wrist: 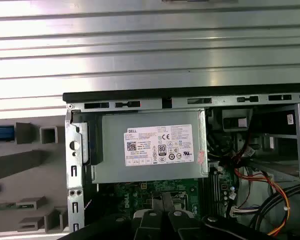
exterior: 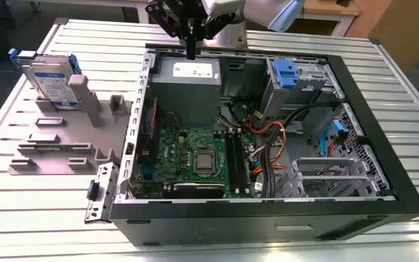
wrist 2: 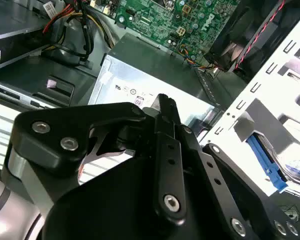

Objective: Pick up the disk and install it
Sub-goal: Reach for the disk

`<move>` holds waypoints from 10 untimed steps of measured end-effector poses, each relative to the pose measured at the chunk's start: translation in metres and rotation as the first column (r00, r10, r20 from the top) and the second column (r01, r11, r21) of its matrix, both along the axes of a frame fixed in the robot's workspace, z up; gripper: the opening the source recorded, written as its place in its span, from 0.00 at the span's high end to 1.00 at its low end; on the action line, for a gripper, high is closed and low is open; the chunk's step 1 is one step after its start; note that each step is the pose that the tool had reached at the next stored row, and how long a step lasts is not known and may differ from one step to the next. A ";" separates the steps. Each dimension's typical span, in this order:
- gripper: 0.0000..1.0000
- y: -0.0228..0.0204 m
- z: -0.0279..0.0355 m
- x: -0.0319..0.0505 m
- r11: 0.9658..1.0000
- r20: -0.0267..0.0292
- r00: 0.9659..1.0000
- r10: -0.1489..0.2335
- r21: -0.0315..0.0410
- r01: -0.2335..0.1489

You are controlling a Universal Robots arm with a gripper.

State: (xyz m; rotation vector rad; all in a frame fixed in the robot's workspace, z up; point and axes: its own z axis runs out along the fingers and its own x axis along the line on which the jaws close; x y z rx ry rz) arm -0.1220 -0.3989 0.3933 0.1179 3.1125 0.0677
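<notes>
End effector (exterior: 190, 53) shut & empty above PSU (exterior: 186, 82), disk (exterior: 52, 82) upright in grey holder (exterior: 53, 144): best approach square, grip by frame edges.

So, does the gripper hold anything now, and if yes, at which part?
Nothing is held. The gripper hangs over the grey power supply in the case; the disk stands apart in the grey holder.

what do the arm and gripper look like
The gripper is matt black: flat, jointed link bars with silver screw heads at the pivots, narrowing to two slim fingers. Behind it, in the second wrist view, sits a rounded silver-grey wrist ring. The arm is a white-grey tube with a pale blue cap.
</notes>
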 end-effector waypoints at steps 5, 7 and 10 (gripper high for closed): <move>0.89 0.0000 0.0000 -0.0003 1.000 0.000 1.000 0.000 0.000 0.000; 0.89 0.0000 -0.0001 -0.0014 1.000 0.000 1.000 0.000 0.000 0.000; 0.89 0.0000 0.0000 -0.0023 1.000 0.000 1.000 0.000 0.000 0.000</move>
